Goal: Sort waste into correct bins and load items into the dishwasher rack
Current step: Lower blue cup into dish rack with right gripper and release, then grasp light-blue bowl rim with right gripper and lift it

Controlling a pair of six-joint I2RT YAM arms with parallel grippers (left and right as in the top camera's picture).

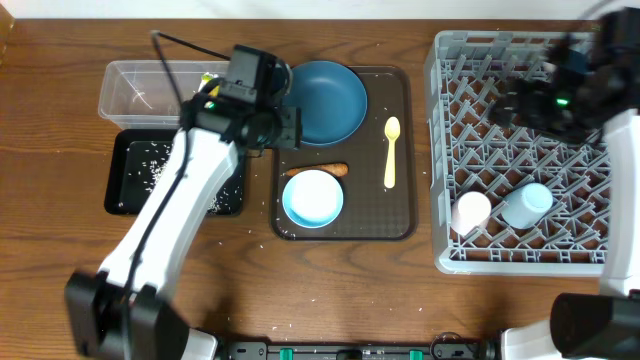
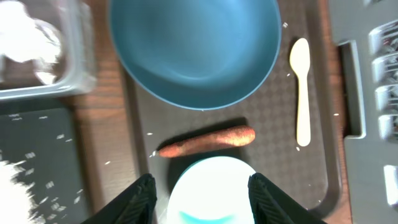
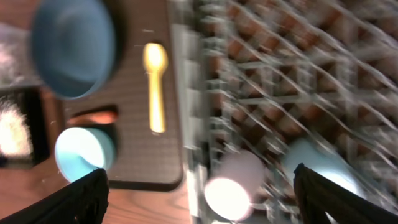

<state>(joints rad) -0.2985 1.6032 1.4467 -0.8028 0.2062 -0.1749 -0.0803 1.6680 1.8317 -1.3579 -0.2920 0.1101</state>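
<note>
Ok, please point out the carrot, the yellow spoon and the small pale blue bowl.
carrot (image 2: pixel 208 141), left wrist view, middle of its body
yellow spoon (image 1: pixel 390 160), overhead view, on the handle
small pale blue bowl (image 1: pixel 313 198), overhead view, centre of its inside

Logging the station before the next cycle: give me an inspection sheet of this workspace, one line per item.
Surface: wooden table.
Job's things: dark blue bowl, carrot, pale blue bowl and yellow spoon on brown serving tray; rice in black tray, a few grains strayed; wrapper in clear tub; pink-and-white cup and light blue cup in rack.
Clutter: nothing seen.
Grippers: left gripper open, empty, over serving tray's left edge; right gripper open, empty, over rack.
Cables: black cable running to left arm.
Surroundings: nothing seen.
</note>
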